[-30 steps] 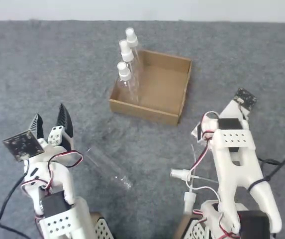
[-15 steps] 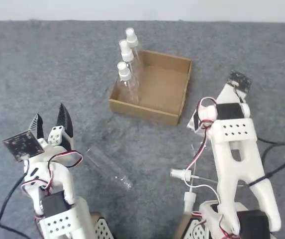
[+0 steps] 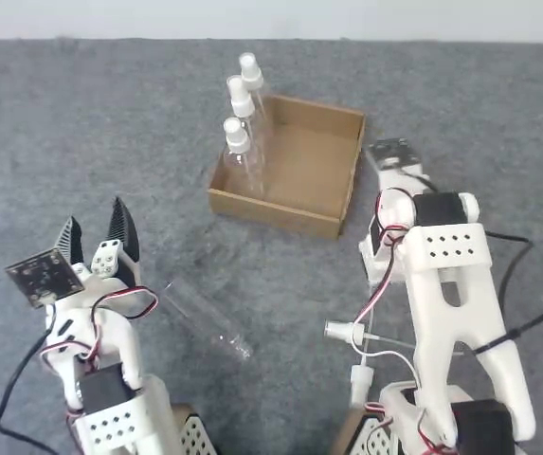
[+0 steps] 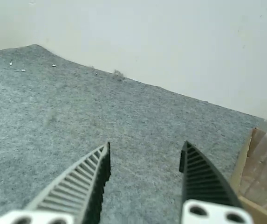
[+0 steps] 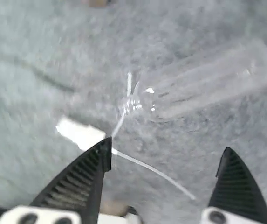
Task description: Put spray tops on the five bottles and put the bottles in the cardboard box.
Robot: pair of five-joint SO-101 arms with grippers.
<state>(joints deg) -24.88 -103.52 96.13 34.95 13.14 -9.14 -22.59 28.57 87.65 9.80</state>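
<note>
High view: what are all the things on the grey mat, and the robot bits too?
Cardboard box: one, brown, mid-mat toward the back.
Bottles with spray tops: three, clear, white tops, standing inside the box along its left wall.
Bottles without a top: two, clear, one lying between the arms, one under the right arm.
Loose spray tops: two, white, by the right arm's base.
Mat: one, grey, covering the table.
Left gripper: black fingers, open, front left.
Right gripper: black fingers, open, right of the box.
</note>
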